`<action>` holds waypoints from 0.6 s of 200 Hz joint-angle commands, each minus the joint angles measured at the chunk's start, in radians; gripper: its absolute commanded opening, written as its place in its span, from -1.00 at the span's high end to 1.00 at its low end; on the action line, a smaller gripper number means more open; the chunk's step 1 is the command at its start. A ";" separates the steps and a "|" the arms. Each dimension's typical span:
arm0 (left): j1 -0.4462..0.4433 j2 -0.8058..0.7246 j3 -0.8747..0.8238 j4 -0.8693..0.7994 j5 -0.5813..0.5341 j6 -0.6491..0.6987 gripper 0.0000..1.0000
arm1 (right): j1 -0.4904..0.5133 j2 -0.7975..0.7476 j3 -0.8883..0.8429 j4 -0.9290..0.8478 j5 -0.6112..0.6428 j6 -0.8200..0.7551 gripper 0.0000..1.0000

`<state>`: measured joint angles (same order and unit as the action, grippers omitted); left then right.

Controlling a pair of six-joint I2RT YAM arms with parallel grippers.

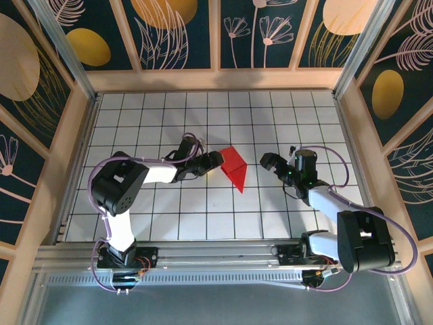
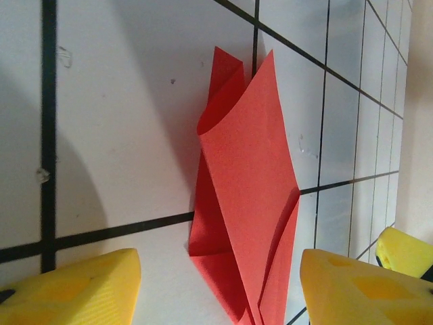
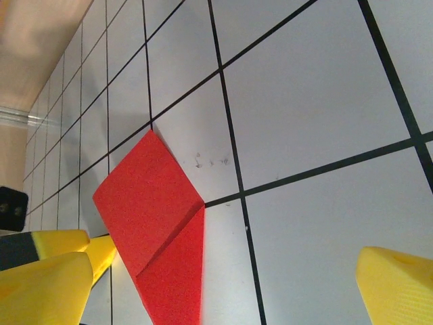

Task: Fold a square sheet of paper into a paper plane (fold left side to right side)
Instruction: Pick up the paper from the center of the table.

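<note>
The red paper [image 1: 233, 166] is seen lying flat on the gridded counter [image 1: 169, 203], folded to a narrow shape that tapers to a point at its near end. The left jaws are seen right at the paper's left edge and are held apart, one yellow finger [image 2: 67, 291] on each side of the paper's end, nothing pinched. Loose flaps are lifted and curled above the paper's lower layers. The right jaws are spread wide, yellow fingertip [image 3: 399, 284] showing, off to the paper's right and clear of it.
</note>
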<state>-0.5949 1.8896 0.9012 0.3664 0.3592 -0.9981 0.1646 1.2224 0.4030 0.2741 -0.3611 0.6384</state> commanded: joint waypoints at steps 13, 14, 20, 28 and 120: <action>-0.003 0.067 0.062 0.041 0.029 -0.016 -0.09 | -0.012 0.002 -0.014 0.032 -0.022 -0.002 -0.98; -0.002 0.069 0.064 0.042 0.030 -0.016 -0.08 | -0.012 0.002 -0.015 0.031 -0.023 -0.002 -0.99; -0.003 0.077 0.066 0.047 0.032 -0.017 -0.02 | -0.012 -0.001 -0.017 0.031 -0.025 -0.002 -0.99; -0.002 0.085 0.065 0.049 0.034 -0.014 0.05 | -0.012 -0.004 -0.020 0.031 -0.028 -0.002 -0.98; 0.006 0.005 0.054 0.099 -0.006 0.097 1.00 | -0.023 -0.022 -0.001 0.034 -0.233 -0.108 -0.88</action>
<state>-0.5949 1.9896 1.0000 0.4194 0.3618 -0.9730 0.1497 1.2106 0.3923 0.2848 -0.4820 0.6006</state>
